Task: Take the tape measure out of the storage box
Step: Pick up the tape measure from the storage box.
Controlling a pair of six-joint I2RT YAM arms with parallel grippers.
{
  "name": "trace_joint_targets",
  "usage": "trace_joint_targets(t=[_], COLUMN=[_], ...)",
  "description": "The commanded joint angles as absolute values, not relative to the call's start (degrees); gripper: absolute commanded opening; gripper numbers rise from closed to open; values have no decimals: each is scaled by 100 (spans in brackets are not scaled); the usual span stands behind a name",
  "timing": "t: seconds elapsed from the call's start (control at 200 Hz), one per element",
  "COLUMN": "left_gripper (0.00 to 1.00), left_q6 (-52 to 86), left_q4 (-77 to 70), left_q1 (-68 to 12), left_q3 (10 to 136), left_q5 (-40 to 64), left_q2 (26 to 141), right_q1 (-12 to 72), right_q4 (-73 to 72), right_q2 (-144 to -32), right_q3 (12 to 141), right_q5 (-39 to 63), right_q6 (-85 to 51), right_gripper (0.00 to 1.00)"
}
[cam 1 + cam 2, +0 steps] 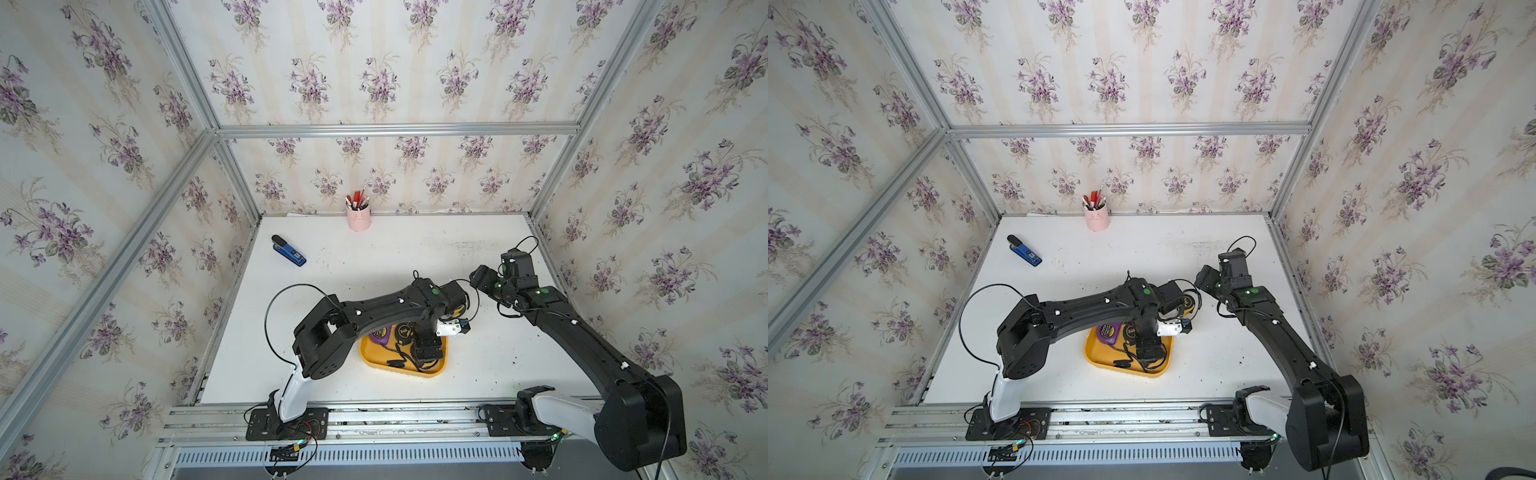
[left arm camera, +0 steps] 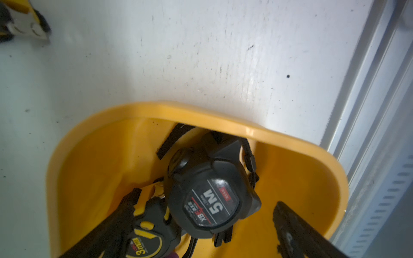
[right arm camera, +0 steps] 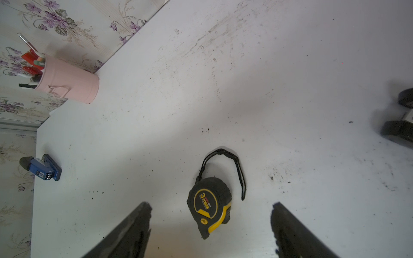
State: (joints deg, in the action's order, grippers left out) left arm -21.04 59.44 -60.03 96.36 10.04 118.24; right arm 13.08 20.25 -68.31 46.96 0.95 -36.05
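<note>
Left wrist view: my left gripper (image 2: 205, 198) gapes empty astride the black tape measure (image 2: 212, 185) in the storage box (image 2: 156, 109) — likely dense, rubbery; clamp its body.

A scuffed white table (image 1: 374, 257) carries a yellow storage box (image 1: 374, 355), a pink pen cup (image 1: 359, 218), a blue stapler (image 1: 289, 251) and one loose black-and-yellow tape measure (image 3: 209, 206).

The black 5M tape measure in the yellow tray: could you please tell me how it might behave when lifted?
Probably rigid: the tape measure has a hard moulded case. Its rounded sides may slip in a grip. Its loose strap by the tray rim might snag.
</note>
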Motion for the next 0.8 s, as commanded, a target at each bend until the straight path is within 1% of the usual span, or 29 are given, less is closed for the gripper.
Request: trace_joint_targets(t=[0.0,0.165,0.405,0.794], left_gripper=[99,98,97,97], left_q6=[-2325,-2438,-2619,-2584], left_q4=[5983,6020,5632,5381], left_q1=[-6029,-6134,-6152,-6188], left_q3=[9585,9499,9120,9110], left_q5=[1156,1241,762,571], left_q2=[11794,11804,11696,11929], right_q1=[1294,1279,1271,1259], right_q4=[1933,1890,1837,1784], right_q2=[-6847,-6854,-6891,-6899], right_q3=[4703,4698,4685,4685], right_q5=[132,138,205,272], right_q6=[-3648,-3682,-3723,-3752], right_gripper=[87,87,87,87])
